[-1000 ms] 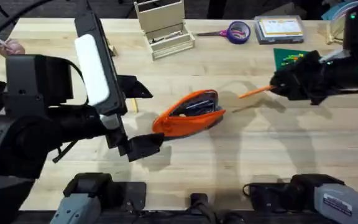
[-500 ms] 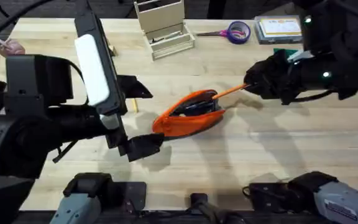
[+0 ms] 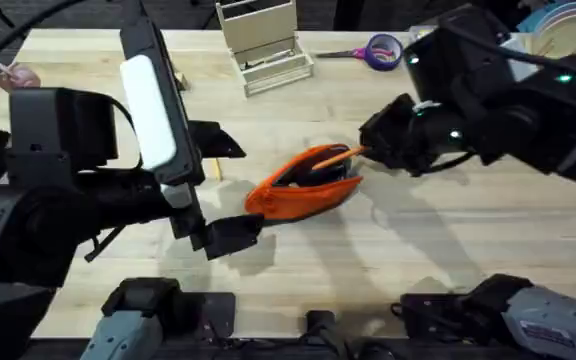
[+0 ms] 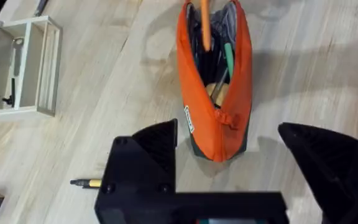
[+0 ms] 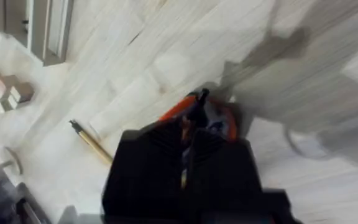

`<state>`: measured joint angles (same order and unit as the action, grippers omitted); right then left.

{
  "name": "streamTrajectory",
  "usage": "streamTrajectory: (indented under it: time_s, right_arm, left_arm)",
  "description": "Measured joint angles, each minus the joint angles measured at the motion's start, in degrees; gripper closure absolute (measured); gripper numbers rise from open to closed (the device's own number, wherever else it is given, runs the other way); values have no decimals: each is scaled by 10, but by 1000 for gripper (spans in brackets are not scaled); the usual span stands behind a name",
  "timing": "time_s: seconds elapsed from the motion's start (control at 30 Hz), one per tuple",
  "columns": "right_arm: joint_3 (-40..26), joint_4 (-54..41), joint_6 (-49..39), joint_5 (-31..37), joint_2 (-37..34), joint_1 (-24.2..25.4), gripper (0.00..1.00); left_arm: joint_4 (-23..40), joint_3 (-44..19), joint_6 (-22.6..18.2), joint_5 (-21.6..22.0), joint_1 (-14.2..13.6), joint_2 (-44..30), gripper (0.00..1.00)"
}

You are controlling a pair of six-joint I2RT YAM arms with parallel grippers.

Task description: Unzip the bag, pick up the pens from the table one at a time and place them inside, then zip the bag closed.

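- Two tools: the right tool [image 3: 366,152] is clenched on the orange pen [image 3: 340,155], its tip inside the unzipped bag [image 3: 303,183].
- Left tool [image 3: 230,185] released beside the bag.
- Tan pen [image 4: 86,183] lies on the bench [image 3: 448,230].

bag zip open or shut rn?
Open. The bag gapes along its top in the left wrist view, pens visible inside, and the orange pen pokes into the opening.

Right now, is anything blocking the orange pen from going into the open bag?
Nothing visible does. The orange pen, held by the right end effector, already has its tip inside the unzipped mouth of the bag. Other pens lie inside, but the opening above them looks free.
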<state>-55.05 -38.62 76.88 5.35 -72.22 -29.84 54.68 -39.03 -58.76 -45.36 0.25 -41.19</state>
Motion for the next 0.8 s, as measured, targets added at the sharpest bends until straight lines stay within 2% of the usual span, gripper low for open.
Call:
streamTrajectory:
  time_s: [0.37,0.8]
  right_arm:
    - [-1,32,144,-2,-37,-50,967]
    - [-2,20,168,-2,-65,-80,967]
  left_arm:
    - [0,0,0,0,0,0,7]
    - [0,0,0,0,0,0,7]
